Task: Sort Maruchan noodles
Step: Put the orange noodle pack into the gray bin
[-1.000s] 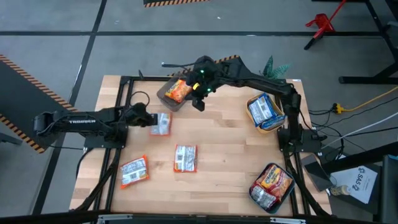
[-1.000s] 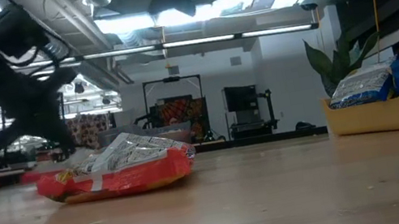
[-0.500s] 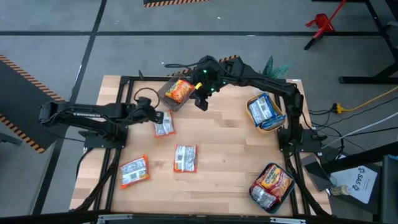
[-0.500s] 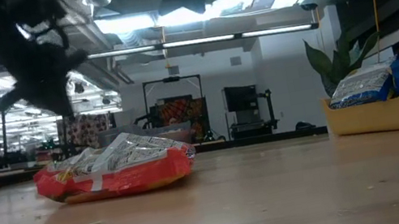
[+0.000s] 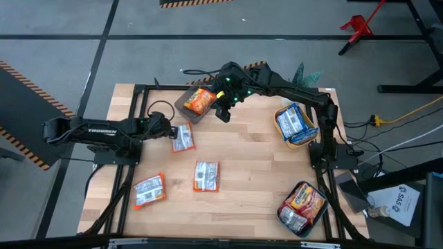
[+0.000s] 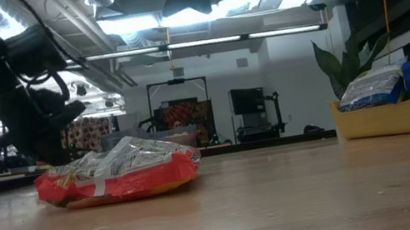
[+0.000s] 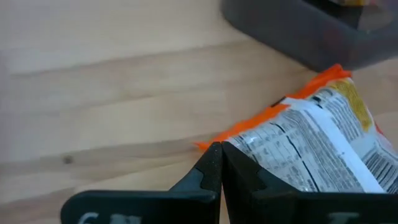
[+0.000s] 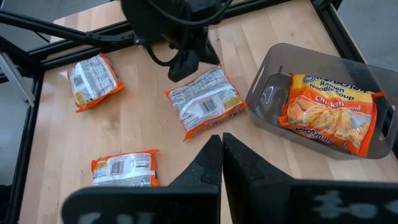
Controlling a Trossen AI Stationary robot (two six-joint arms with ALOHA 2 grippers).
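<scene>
**Noodle packets spread on the table, both grippers closed and empty**

Here, in the high view, the left gripper (image 5: 168,129) sits left of centre, with its tip touching the left edge of an orange-rimmed noodle packet (image 5: 182,137) that lies flat on the wooden table (image 5: 242,152). In the left wrist view its two fingers (image 7: 214,174) are pressed together, and the packet (image 7: 323,155) lies just beside their tips, not between them. So this gripper is closed and grasps nothing.

The right gripper (image 5: 221,113) hangs in the upper centre of the frame, just right of the grey container (image 5: 184,105). One orange chicken packet (image 5: 199,101) lies inside this container. In the right wrist view its fingers (image 8: 217,163) are also together and empty.

Two more packets lie loose on the table: one in the lower centre (image 5: 206,175) and one in the lower left (image 5: 149,190), both with the white back side up. At the right, the yellow container (image 5: 307,136) holds blue-white packets (image 5: 292,122). In the lower right corner, another container (image 5: 315,219) holds red-orange packets (image 5: 302,200).

In the low view, one red-orange packet (image 6: 118,173) fills the left of centre, and the yellow container (image 6: 407,109) stands at the right edge.
</scene>
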